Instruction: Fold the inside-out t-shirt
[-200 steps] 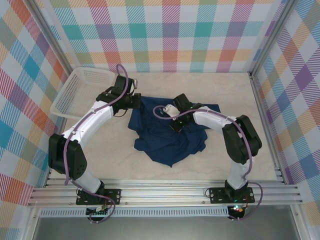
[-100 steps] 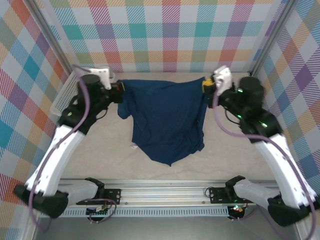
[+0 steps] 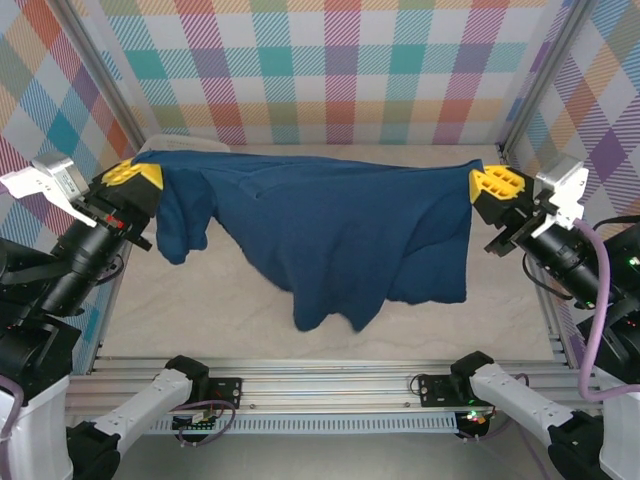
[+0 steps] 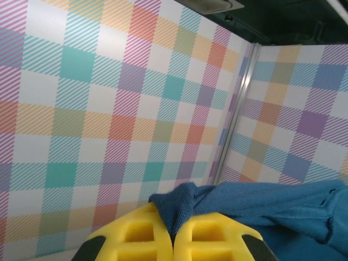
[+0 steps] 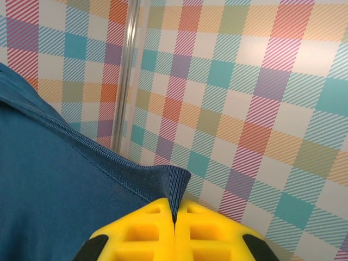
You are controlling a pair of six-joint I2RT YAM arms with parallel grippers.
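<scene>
The inside-out t-shirt, dark navy blue, hangs stretched in the air between both arms, high above the table. My left gripper is shut on its left end, where cloth bunches between the yellow fingers. My right gripper is shut on the right end, pinching a ribbed hem. The shirt's lower edge droops in folds toward the table, and a sleeve dangles below the left grip.
Checkered walls enclose the beige table on three sides, with metal posts at the corners. An aluminium rail with the arm bases runs along the near edge.
Both arms have lifted the shirt off the table and pulled apart to the sides, spreading it wide. The shirt went from a crumpled heap to a hanging, stretched sheet.
</scene>
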